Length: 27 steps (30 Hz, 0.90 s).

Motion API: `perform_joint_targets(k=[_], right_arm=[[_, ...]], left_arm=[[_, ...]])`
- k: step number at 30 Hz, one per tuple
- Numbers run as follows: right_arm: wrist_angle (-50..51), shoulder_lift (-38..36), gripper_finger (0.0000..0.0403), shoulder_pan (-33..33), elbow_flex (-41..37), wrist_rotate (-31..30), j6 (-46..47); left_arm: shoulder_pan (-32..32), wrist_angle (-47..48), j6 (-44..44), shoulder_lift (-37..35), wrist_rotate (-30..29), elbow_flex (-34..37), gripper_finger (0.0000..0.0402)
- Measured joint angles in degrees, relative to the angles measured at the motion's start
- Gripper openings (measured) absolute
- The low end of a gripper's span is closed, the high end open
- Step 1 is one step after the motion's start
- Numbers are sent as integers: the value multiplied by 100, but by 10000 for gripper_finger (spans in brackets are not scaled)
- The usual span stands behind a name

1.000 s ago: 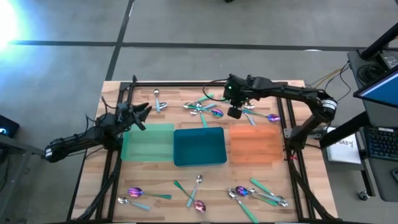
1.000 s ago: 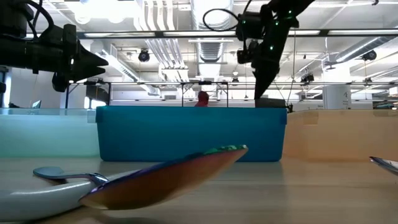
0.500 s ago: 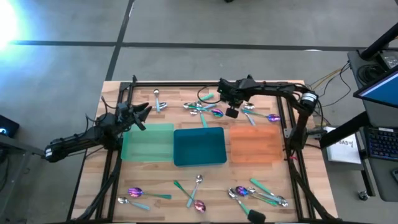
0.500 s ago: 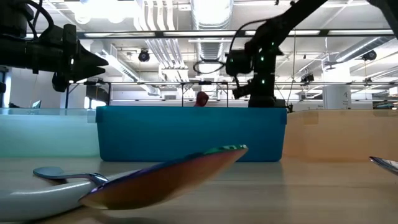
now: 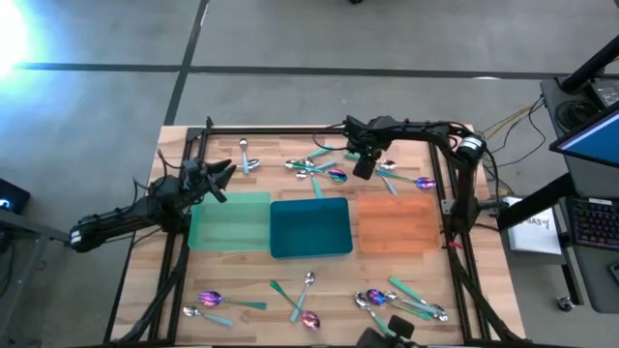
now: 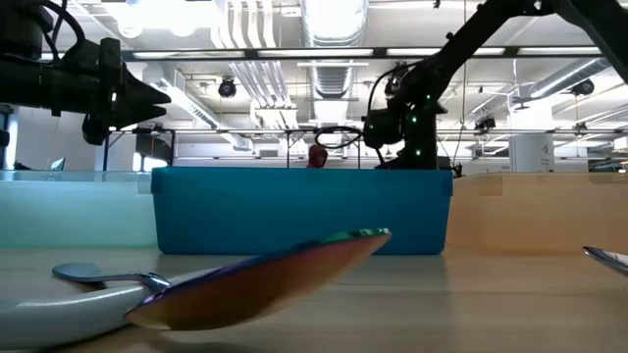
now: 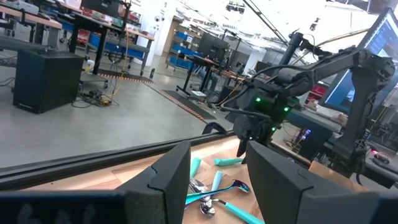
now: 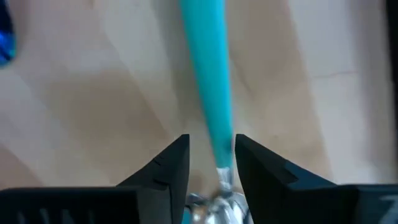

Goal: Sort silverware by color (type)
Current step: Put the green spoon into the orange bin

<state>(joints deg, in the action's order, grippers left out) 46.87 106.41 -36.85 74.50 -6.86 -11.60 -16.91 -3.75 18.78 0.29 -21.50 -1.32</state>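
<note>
In the right wrist view a spoon with a teal-green handle (image 8: 208, 81) lies flat on the wooden table. My right gripper (image 8: 212, 168) points down, open, close above it. One finger stands on each side of the handle where it meets the silver neck (image 8: 224, 180); I cannot tell whether either one touches it. In the high view this gripper (image 5: 366, 168) hangs over the far cluster of spoons (image 5: 314, 166). My left gripper (image 7: 217, 180) waits open and level above the table's left side (image 5: 221, 172).
Green (image 5: 230, 220), teal (image 5: 309, 227) and orange (image 5: 397, 222) trays lie side by side mid-table. More spoons lie near the front edge (image 5: 218, 300) (image 5: 305, 295) (image 5: 401, 302), two at the far left (image 5: 245, 155), and a purple one at the far right (image 5: 424, 182).
My right gripper has come down from high above the table to just over the far cluster of spoons, tipping steeper as it sank. In the low view its tips now sit behind the teal tray's wall. No spoon has moved.
</note>
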Motion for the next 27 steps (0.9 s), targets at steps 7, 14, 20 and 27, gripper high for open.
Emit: perform_joint_targets(k=[7,14,20,27], right_arm=[[-589,65,109,-45,0,-17,-156],[-621,63,109,-111,0,-8,-265],[-623,65,101,-265,0,544,-302],[-625,65,83,-365,-11,540,-299]], left_arm=[[0,0,0,-2,0,0,141],[-1,0,-1,0,0,0,141],[0,0,0,-2,0,2,141],[0,0,0,-1,0,1,141]])
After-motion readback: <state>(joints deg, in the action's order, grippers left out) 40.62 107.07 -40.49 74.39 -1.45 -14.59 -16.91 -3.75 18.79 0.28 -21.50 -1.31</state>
